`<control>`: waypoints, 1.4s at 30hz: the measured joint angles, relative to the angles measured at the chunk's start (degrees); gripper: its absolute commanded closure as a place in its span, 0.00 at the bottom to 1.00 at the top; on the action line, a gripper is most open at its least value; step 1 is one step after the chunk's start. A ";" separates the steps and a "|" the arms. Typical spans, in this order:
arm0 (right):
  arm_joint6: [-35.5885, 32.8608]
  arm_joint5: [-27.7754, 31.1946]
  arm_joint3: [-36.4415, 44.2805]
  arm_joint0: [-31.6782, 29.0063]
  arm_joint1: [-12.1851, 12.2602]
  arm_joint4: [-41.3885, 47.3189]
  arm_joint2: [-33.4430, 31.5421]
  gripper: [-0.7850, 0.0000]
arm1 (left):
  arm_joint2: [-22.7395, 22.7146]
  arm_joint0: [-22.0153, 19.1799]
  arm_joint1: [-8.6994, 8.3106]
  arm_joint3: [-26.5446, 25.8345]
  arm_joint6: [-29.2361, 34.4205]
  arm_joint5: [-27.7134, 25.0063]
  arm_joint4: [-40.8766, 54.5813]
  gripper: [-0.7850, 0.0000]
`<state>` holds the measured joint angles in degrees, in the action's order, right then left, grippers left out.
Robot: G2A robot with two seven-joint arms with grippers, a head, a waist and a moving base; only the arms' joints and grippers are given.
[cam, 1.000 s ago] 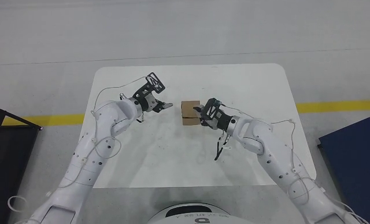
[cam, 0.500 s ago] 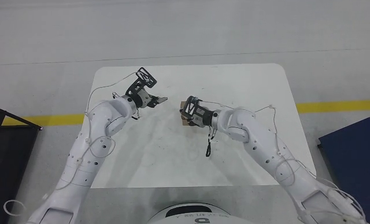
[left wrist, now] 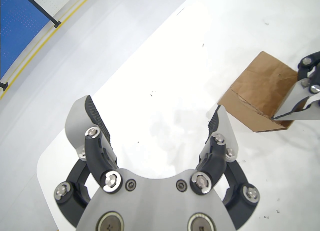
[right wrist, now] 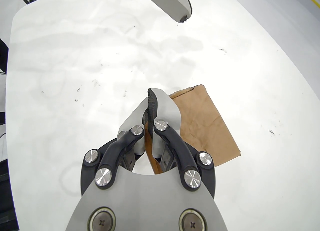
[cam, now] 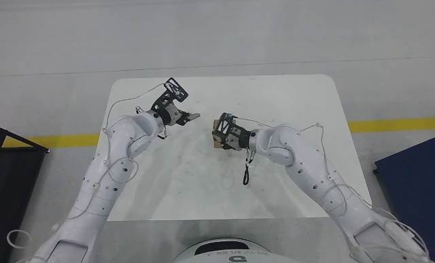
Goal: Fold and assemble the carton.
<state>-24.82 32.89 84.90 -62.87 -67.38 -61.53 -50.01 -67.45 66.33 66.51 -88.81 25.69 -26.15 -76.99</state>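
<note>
A small brown carton (cam: 217, 137) sits near the middle of the white table (cam: 285, 100). In the left wrist view the carton (left wrist: 260, 94) shows an open side facing the camera. My right gripper (cam: 221, 130) is shut against one wall of the carton (right wrist: 205, 126), its fingers (right wrist: 160, 106) pinching nothing. My left gripper (cam: 192, 117) hangs open a short way to the left of the carton, not touching it. Nothing lies between its fingertips (left wrist: 95, 114).
A black cable loop (cam: 246, 173) hangs from the right arm over the table. A black frame stand (cam: 17, 144) stands off the table's left side, and a blue panel (cam: 411, 174) lies on the floor at the right.
My right gripper slid from the carton's right side across to its left wall, staying shut. The carton shifted slightly. My left gripper drew back a little to the left, staying open.
</note>
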 measured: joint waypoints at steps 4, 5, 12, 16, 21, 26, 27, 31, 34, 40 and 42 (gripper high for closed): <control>3.53 -0.06 2.94 -2.74 0.77 -1.36 -2.38 1.00 | 0.53 -0.48 0.11 0.32 0.11 -0.27 0.30 0.00; 4.42 0.07 3.72 -3.62 1.03 -1.80 -3.11 1.00 | 0.83 -0.77 0.17 0.51 0.29 -0.46 0.35 0.00; 7.81 7.14 9.95 -10.13 3.29 -9.12 -7.52 1.00 | 7.08 -8.27 1.88 6.57 1.57 -1.56 0.44 0.00; 7.46 4.62 10.46 -11.51 3.58 -14.40 -7.66 1.00 | 11.30 -13.47 3.45 11.16 0.89 -0.65 1.48 0.00; 7.92 -0.47 7.25 -10.29 3.00 -15.61 -6.66 1.00 | 15.37 -18.53 5.23 17.68 0.71 0.93 1.33 0.00; 7.54 -3.13 7.40 -10.76 2.84 -16.41 -6.43 1.00 | 18.74 -22.33 6.90 22.63 0.69 2.03 0.87 0.00; 7.97 -2.85 8.03 -11.41 3.01 -16.69 -6.79 1.00 | 19.47 -23.09 7.29 23.72 0.56 2.16 0.88 0.00; 9.71 0.11 9.95 -13.52 3.66 -17.01 -8.28 1.00 | 20.98 -24.96 8.29 27.08 -0.03 2.46 0.94 0.00; 8.88 1.06 10.23 -13.26 3.67 -17.02 -8.08 1.00 | 21.39 -25.91 8.79 29.16 -0.68 2.67 1.11 0.00; 5.31 -4.22 5.88 -8.34 1.92 -15.45 -3.95 1.00 | 22.30 -26.98 9.61 31.17 -1.03 2.74 0.65 0.00; 6.15 -3.28 5.97 -8.47 1.78 -13.68 -3.54 1.00 | 22.76 -27.29 9.89 31.66 -0.80 2.72 0.16 0.00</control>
<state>-18.67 29.61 90.87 -71.34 -65.60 -75.21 -53.55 -44.69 39.03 76.40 -57.15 24.89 -23.43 -76.83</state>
